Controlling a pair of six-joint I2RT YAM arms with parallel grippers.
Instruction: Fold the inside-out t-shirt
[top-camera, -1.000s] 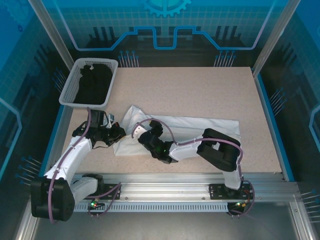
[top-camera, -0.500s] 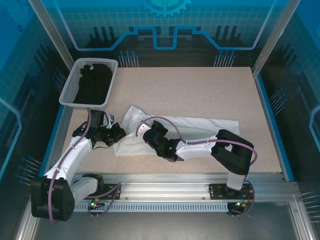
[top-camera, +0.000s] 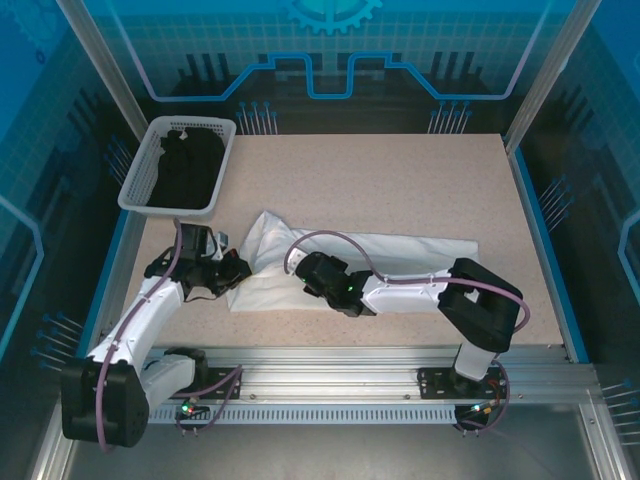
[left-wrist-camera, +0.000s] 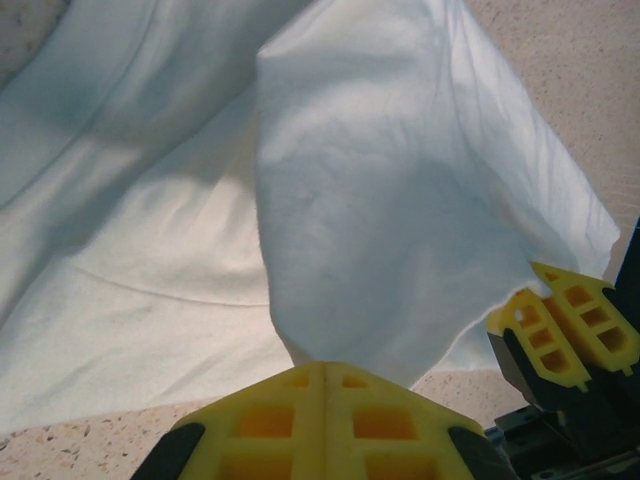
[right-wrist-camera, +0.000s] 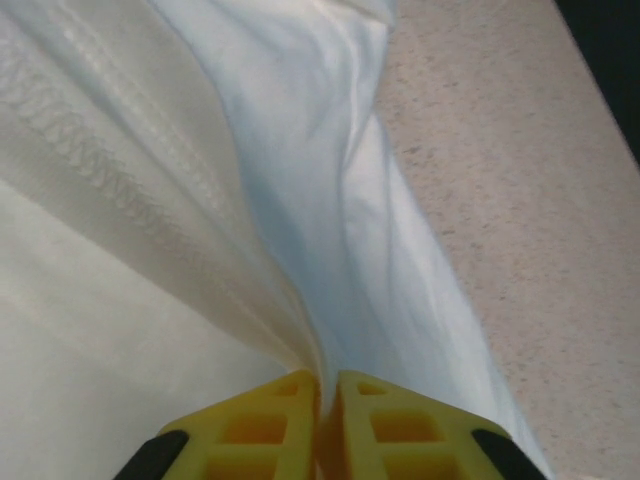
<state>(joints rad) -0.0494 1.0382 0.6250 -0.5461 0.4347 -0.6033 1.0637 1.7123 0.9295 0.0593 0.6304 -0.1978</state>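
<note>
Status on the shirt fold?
Left gripper shut on shirt edge. Right gripper shut on a shirt fold. Shirt lies long across table. Basket far left, apart.

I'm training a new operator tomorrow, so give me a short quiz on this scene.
1. True or false: the basket holds a white garment.
2. The right tool is: A open over bare table; B shut on the shirt; C inside the basket.
3. What does the left tool grip?
Key: 1 false, it holds a black garment; 2 B; 3 the shirt.
</note>
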